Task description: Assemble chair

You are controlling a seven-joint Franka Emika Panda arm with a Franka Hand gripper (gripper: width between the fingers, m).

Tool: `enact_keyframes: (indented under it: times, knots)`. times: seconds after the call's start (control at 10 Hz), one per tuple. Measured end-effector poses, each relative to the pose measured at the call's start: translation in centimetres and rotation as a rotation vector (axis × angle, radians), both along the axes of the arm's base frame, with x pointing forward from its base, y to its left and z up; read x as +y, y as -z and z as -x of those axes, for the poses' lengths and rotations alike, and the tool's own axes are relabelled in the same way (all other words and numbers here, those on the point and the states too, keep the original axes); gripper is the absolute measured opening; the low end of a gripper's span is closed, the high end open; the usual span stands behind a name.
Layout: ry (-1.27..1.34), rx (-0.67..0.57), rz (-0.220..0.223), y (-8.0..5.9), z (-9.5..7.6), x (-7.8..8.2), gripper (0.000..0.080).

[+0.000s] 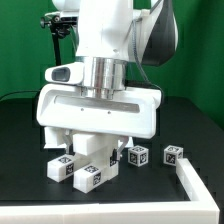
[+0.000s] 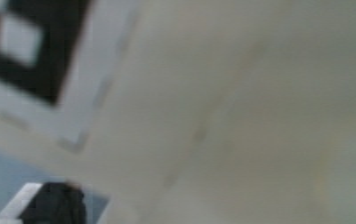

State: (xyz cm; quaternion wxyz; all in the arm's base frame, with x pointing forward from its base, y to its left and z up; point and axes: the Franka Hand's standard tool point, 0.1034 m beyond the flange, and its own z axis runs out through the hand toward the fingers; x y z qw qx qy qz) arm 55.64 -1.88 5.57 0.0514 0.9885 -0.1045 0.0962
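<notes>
The rail (image 1: 192, 180) hugs the table's (image 1: 20, 150) near corner on the exterior view's right, with two tagged blocks (image 1: 137, 156) just beside it. The gripper (image 1: 93, 138) stands directly over the larger chair pieces (image 1: 88, 172) by the near edge. I cannot tell if its jaws clamp them.

You have one arm (image 1: 105, 35) in the exterior view, carrying one gripper (image 1: 93, 138). Count two small white cubes standing free, the first cube (image 1: 137, 156) and the second cube (image 1: 172, 155), each showing at least one marker tag. Under the gripper you see one cluster of white parts (image 1: 88, 165). How many separate pieces make it up cannot be told, though several tagged faces show on it. That gives you more than four tags there. You also have one corner rail (image 1: 196, 183) and one table (image 1: 20, 140). The wrist view gives you one tag (image 2: 15, 45), cut off, and one dark fingertip (image 2: 54, 203).
</notes>
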Motion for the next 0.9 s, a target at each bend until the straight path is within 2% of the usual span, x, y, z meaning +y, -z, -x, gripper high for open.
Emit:
enact_keyframes:
  times: [0.9]
  knots:
    - [-0.003, -0.005, 0.000, -0.09, -0.18, 0.13, 0.0648]
